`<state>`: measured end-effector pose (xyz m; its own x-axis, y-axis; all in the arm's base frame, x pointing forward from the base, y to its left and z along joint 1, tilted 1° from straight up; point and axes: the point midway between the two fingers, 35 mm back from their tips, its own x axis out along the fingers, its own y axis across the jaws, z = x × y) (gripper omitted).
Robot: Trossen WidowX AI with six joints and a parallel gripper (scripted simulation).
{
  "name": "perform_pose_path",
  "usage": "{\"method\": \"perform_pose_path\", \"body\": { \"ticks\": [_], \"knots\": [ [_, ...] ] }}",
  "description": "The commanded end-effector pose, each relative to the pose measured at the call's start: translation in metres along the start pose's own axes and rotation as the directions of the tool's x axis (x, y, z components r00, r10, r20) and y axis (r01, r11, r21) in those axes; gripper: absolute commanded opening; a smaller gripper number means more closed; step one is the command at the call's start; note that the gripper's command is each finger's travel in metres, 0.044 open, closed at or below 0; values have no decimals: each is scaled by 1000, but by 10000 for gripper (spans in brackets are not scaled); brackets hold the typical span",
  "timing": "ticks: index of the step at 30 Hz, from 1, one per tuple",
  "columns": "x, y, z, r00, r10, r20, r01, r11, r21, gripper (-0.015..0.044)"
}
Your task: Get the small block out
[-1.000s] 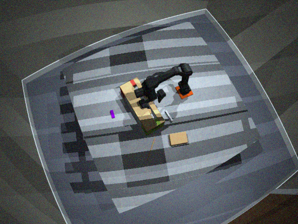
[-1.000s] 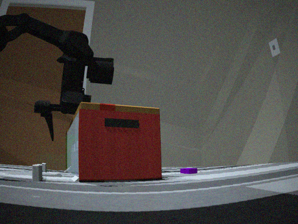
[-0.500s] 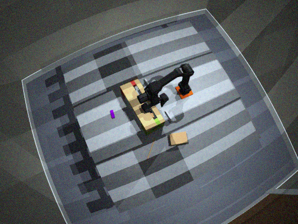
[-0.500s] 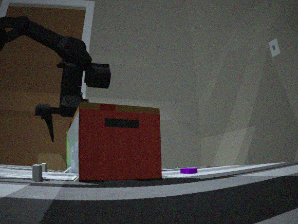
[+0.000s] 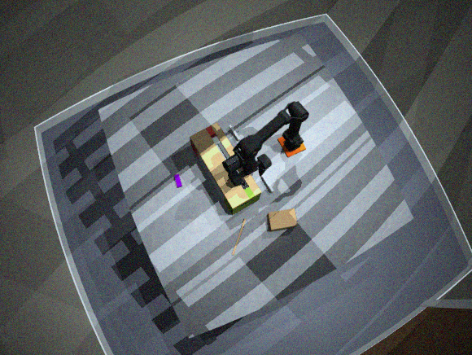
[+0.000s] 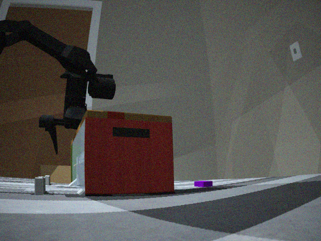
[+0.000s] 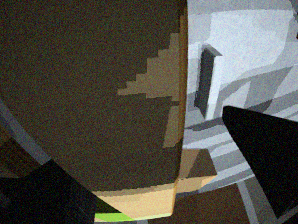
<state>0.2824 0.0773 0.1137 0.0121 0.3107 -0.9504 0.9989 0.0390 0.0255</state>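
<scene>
The box (image 5: 211,159) (image 6: 128,163) (image 7: 87,63) has a mottled tan top, a red end with a dark slot (image 6: 130,132) and a green end (image 5: 251,193). No block shows inside it in any view. A small purple block (image 5: 178,180) (image 6: 203,183) lies flat on the table, apart from the box on the side away from the arm. My gripper (image 5: 241,178) (image 6: 62,139) (image 7: 164,123) is open and empty. It hangs over the box's top near the green end. One finger reaches down beside the clear front, and the other is over the top.
The arm's orange base (image 5: 291,147) stands on the clear-front side of the box. Small grey posts (image 6: 39,185) (image 5: 266,184) (image 7: 206,79) stand on the table by the clear front. A tan flat slab (image 5: 281,219) and a thin wooden stick (image 5: 238,237) lie past the green end.
</scene>
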Motion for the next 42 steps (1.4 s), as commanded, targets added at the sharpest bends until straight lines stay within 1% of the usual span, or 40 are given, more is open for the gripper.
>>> {"method": "perform_pose_path", "body": {
  "ticks": [1, 4, 6, 12, 17, 18, 21, 23, 25, 28, 30, 32, 35, 37, 39, 40, 42],
  "knots": [
    [3, 1, -8, 1000, 3, -6, -3, 1000, -1, 400],
    [1, 1, -10, 1000, 3, -6, -3, 1000, -1, 400],
    [-8, 2, -12, 1000, 2, -5, -2, 1000, -1, 400],
    [-58, 0, -27, 1000, 0, -1, 0, 1000, -3, 400],
    [-58, 2, -27, 1000, 12, -2, -12, 1000, -6, 400],
    [-58, 2, -27, 1000, 16, -2, -16, 1000, -21, 374],
    [-59, 2, -31, 999, 40, 9, -37, 982, -187, 295],
    [-58, 1, -34, 998, 52, 29, -36, 920, -390, 285],
    [-58, -1, -37, 997, 66, 50, -24, 809, -587, 285],
    [-57, -4, -41, 993, 89, 81, 15, 571, -821, 285],
    [-56, -6, -43, 989, 104, 102, 55, 380, -923, 285],
    [-56, -8, -45, 985, 119, 122, 101, 170, -980, 285],
    [-55, -11, -49, 978, 141, 150, 172, -154, -973, 285],
    [-55, -13, -51, 973, 158, 168, 215, -362, -907, 285],
    [-54, -15, -54, 967, 175, 185, 251, -550, -796, 285],
    [-54, -16, -55, 964, 184, 192, 266, -635, -726, 285],
    [-54, -18, -57, 958, 199, 206, 285, -742, -607, 285]
  ]
}}
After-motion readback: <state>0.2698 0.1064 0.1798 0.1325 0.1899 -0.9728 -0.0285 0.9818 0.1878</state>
